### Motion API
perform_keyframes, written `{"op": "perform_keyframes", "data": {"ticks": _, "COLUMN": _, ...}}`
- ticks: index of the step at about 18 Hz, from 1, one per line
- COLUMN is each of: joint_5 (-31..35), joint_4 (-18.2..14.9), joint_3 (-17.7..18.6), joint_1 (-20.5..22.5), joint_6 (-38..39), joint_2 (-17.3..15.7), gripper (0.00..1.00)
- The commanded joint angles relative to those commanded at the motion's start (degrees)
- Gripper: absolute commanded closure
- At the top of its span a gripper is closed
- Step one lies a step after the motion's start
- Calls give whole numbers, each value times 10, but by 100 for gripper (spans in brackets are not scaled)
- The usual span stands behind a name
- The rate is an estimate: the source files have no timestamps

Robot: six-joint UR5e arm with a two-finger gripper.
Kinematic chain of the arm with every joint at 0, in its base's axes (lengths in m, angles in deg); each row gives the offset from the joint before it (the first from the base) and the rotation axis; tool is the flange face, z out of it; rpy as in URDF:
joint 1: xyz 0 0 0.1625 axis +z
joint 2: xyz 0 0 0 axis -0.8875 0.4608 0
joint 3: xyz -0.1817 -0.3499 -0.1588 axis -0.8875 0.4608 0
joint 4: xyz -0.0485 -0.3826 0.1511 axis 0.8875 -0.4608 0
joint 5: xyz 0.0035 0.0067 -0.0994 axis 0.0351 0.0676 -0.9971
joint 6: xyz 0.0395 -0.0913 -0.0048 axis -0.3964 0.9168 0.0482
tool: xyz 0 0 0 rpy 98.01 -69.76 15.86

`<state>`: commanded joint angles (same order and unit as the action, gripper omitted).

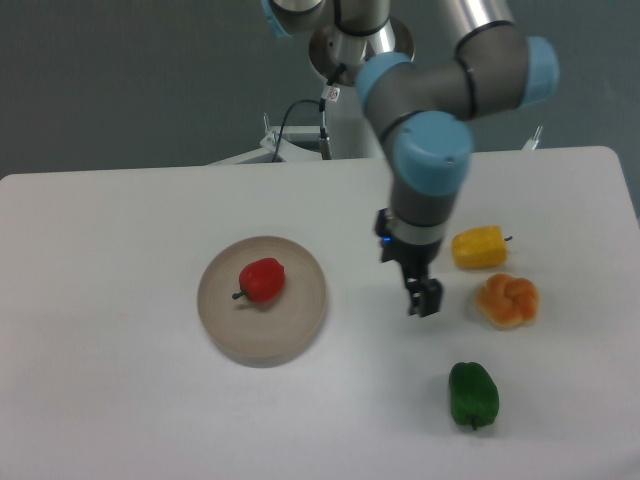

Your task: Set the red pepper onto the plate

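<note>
Well, my gripper (424,298) hangs empty right of the plate (300,325), its opening hard to judge. Red pepper (262,280) sits on the plate. A careless swing could clip the orange pepper (508,300) or yellow pepper (478,247). Fingertips are blurred.

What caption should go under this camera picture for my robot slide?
The red pepper lies on the plate, the gripper hangs beside it, close to two of the three other peppers.
</note>
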<state>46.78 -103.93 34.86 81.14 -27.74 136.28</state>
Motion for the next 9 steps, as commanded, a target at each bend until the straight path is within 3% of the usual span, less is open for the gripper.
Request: {"op": "perform_keyframes", "data": {"ticks": 9, "joint_5": 15, "joint_4": 0, "joint_3": 1, "joint_1": 18, "joint_6": -31, "joint_2": 6, "gripper": 0}}
